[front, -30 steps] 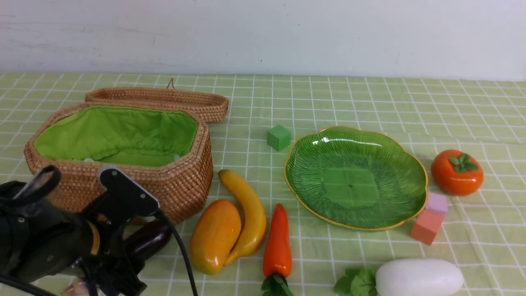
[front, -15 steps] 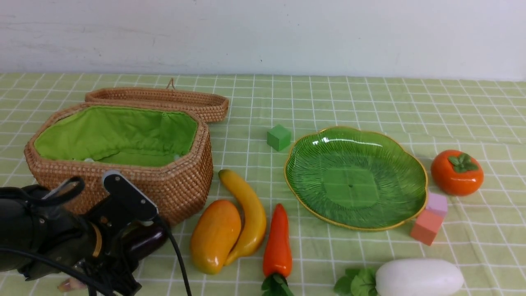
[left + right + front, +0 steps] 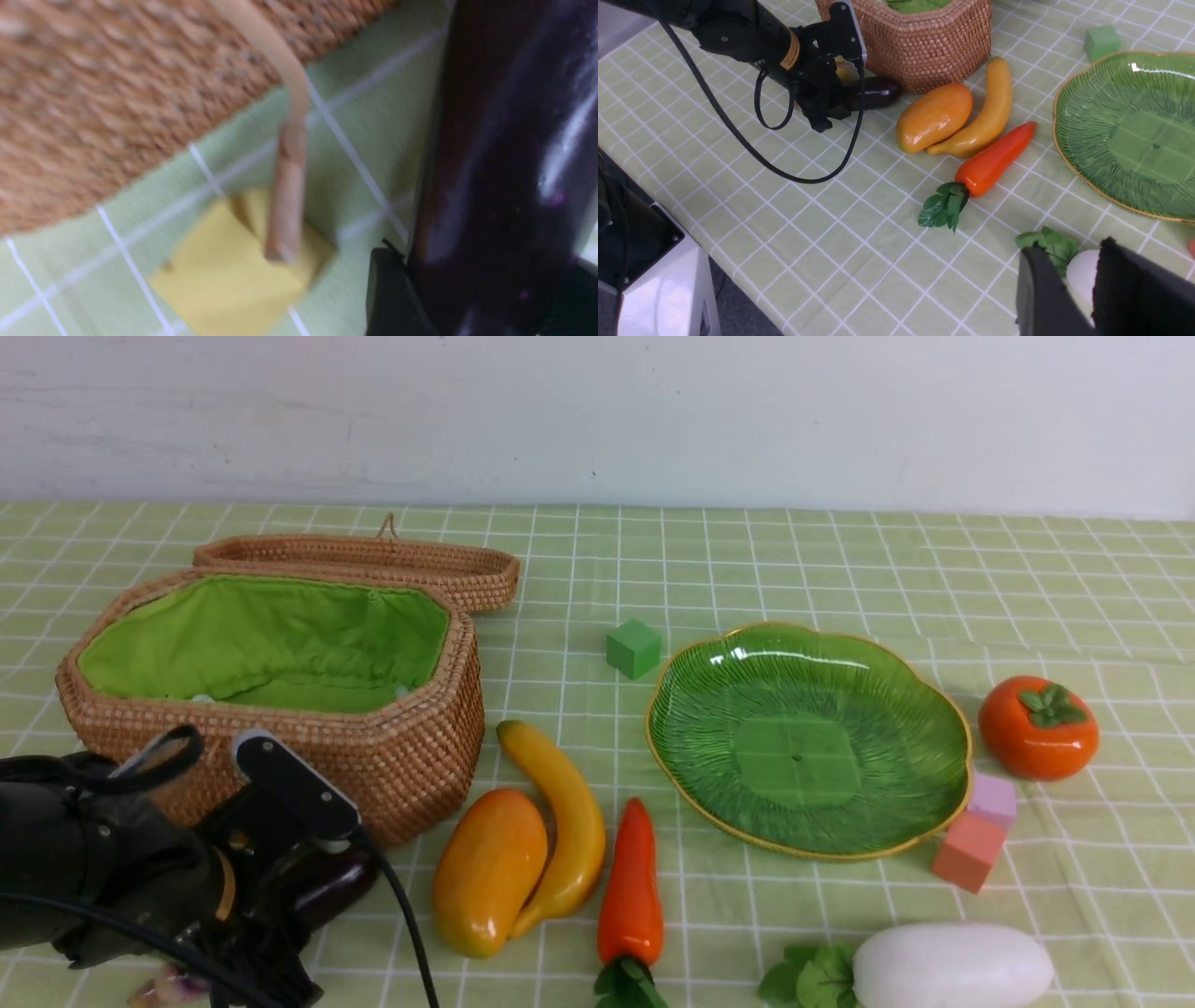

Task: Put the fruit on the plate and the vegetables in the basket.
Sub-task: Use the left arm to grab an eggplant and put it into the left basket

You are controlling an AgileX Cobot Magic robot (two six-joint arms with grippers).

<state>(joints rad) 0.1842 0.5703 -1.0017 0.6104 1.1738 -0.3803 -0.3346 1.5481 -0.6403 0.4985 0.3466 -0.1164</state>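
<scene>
Lower than a second ago, the left arm has sunk toward the tabletop (image 3: 840, 569) at the near left, and its left hand (image 3: 840, 100) has drawn in around the eggplant (image 3: 331, 887), which lies on the cloth just in front of the basket (image 3: 411, 765). The jaws flank the eggplant's dark skin, but whether they already pinch it cannot be told. Nothing else has shifted. At the near right, the right hand (image 3: 1093, 298) hangs short of the radish (image 3: 952, 966), slightly parted and holding nothing. A little farther in lie the carrot (image 3: 630, 887), the mango (image 3: 488, 873) and the banana (image 3: 560, 821), the last two touching. Beyond them the plate (image 3: 803, 747) is bare, with the persimmon (image 3: 1036, 728) just beside its right rim. The basket stands open, its lid (image 3: 373, 565) resting behind it. By my reading the eggplant grasp is under way, and none of the sorting is finished yet.
</scene>
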